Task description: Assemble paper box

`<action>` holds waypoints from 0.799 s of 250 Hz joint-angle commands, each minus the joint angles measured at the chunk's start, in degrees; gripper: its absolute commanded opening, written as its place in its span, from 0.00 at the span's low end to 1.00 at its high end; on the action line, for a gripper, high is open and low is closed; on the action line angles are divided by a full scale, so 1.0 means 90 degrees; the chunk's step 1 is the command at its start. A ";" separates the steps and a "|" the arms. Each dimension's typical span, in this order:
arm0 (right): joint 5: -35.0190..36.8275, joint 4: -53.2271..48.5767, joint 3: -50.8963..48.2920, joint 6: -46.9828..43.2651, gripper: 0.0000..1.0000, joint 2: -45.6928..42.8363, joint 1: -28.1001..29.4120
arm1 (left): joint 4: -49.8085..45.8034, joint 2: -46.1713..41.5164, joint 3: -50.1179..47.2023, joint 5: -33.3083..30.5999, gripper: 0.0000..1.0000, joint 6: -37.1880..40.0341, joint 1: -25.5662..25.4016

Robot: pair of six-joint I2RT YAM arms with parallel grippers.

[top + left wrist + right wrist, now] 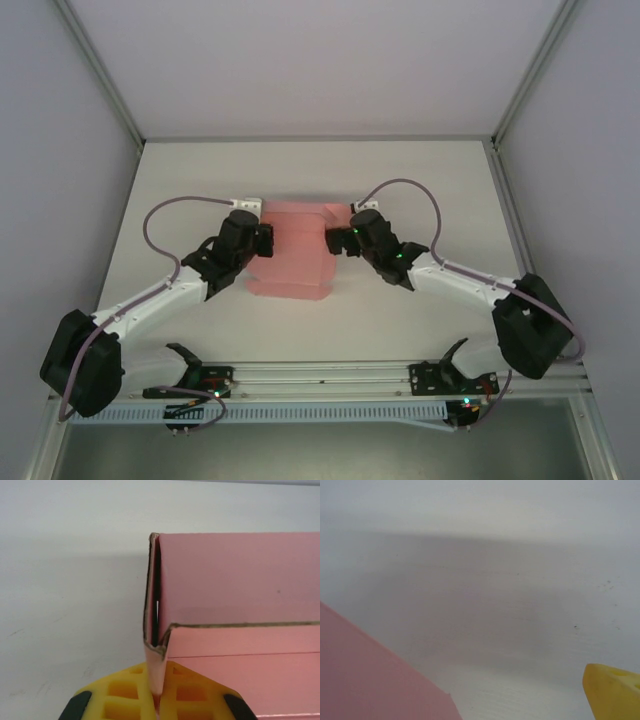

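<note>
Top external: the left jaws are shut on the left wall of the paper box, which sits in the middle of the surface between both arms. Left wrist view: the ribbed yellow pads pinch a doubled pink wall at its corner. The paperboard is thin and matte, with a raw brown cut edge and a slit-like gap between layers. Risk, in our judgement: the pinch is narrow and low, so a pull may crease the wall or let the fold spring open. The right jaws stand wide, holding nothing, just beside the box's right wall. Closing crookedly could shove the light box across the smooth white surface.
</note>
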 commanded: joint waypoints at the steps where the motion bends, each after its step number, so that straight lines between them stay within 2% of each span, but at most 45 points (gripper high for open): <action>1: 0.0046 0.0248 0.0291 -0.0081 1.00 0.0289 0.0200 | 0.0263 0.0052 -0.0002 0.0249 0.00 -0.0134 0.0029; 53: 0.0813 0.0268 0.0493 0.0166 1.00 0.0788 0.0415 | 0.0262 0.0138 0.0035 0.0263 0.00 -0.0268 0.0025; 87: 0.0834 0.0260 0.0397 0.0338 1.00 0.0656 0.0421 | 0.0231 0.0159 0.0025 0.0201 0.00 -0.0293 0.0024; 136: 0.0621 0.0109 -0.0001 0.0138 1.00 -0.0296 0.0418 | 0.0116 0.0303 0.0053 0.0015 0.00 -0.0439 0.0187; 200: 0.0775 -0.1421 -0.0410 -0.0151 1.00 -0.2199 0.0266 | 0.0046 0.0243 0.0008 0.0016 0.00 -0.0464 0.0393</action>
